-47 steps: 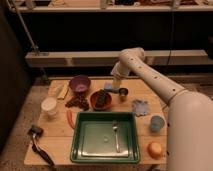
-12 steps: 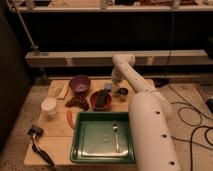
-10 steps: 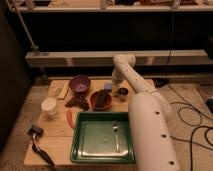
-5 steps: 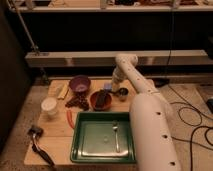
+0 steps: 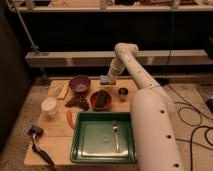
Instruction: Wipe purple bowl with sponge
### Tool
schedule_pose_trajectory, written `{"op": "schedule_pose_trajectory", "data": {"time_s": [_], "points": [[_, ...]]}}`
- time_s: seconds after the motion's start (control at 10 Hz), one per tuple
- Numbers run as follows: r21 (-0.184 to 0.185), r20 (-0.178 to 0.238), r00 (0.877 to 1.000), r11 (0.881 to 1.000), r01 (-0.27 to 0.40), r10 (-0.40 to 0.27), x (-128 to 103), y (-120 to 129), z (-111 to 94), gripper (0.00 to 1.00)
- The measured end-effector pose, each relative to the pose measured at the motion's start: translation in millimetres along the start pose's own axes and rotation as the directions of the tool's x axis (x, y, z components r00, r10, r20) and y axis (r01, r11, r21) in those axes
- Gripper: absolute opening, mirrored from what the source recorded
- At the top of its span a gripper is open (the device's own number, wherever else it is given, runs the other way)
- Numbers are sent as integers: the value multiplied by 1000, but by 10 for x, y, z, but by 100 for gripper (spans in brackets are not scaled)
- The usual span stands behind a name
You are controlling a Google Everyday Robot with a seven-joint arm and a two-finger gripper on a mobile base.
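Observation:
The purple bowl (image 5: 79, 84) stands at the back left of the wooden table, with nothing in it that I can make out. Right of it, near the table's back edge, my gripper (image 5: 107, 80) reaches down from the long white arm. It is shut on the small light-blue sponge (image 5: 104, 79), which shows at its tip. The sponge is about a bowl's width to the right of the purple bowl and does not touch it.
A red-brown bowl (image 5: 101, 99) with dark contents sits just in front of the gripper, with a small metal cup (image 5: 123, 93) to its right. A green tray (image 5: 90, 145) holding a spoon (image 5: 116, 135) fills the front. A white cup (image 5: 49, 106), dark grapes (image 5: 76, 102) and a brush (image 5: 40, 145) lie on the left.
The gripper has come down beside the red-brown bowl and closed on the sponge. The bowls and the tray have not moved.

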Motion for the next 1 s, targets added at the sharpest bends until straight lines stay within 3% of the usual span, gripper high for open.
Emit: {"op": "schedule_pose_trajectory", "data": {"time_s": [0.2, 0.6, 0.8, 1.0], "points": [[21, 35, 998, 999, 47, -48, -391, -83, -116, 0], [31, 104, 984, 990, 139, -142, -1092, -118, 21, 0], [21, 121, 978, 986, 168, -169, -1257, -82, 191, 0], [-2, 122, 977, 984, 177, -176, -1248, -30, 348, 0]]}}
